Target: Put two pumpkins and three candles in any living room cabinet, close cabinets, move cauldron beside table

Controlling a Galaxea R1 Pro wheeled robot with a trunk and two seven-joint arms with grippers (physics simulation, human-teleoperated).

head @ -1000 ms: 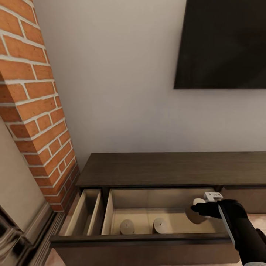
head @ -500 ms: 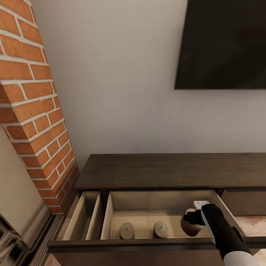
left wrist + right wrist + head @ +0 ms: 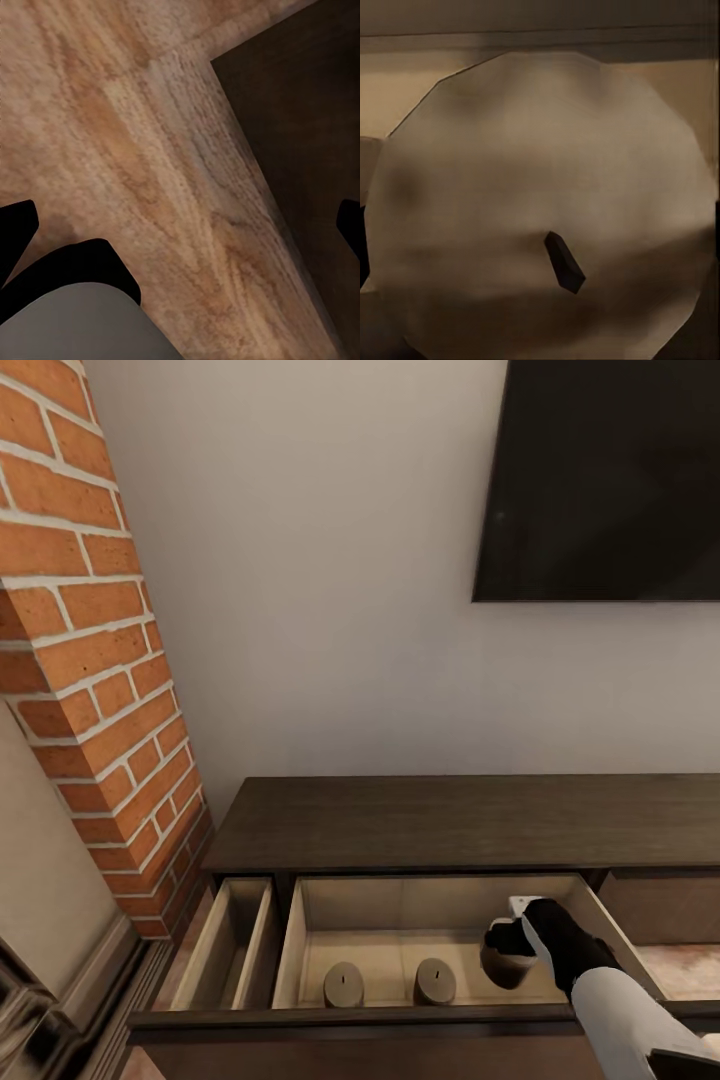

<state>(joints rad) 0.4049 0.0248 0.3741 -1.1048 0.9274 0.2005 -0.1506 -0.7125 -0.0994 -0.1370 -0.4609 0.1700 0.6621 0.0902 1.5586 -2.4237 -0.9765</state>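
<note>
Since the earlier frame, your right pincer (image 3: 505, 945) has sunk lower and leftward into the open drawer (image 3: 400, 905) of the cabinet (image 3: 450, 815). It is clamped on the third candle (image 3: 503, 965), whose flat top and dark wick face the right wrist camera (image 3: 547, 225). Two candles (image 3: 344, 984) (image 3: 435, 981) stand upright on the drawer floor, well apart from the held one. Your left pincer (image 3: 180, 240) hangs with its fingers (image 3: 16, 225) spread wide over wooden floor (image 3: 112, 135). Left of the cabinet rises a brick fireplace (image 3: 90, 660); a dark screen (image 3: 600, 480) hangs on the wall.
</note>
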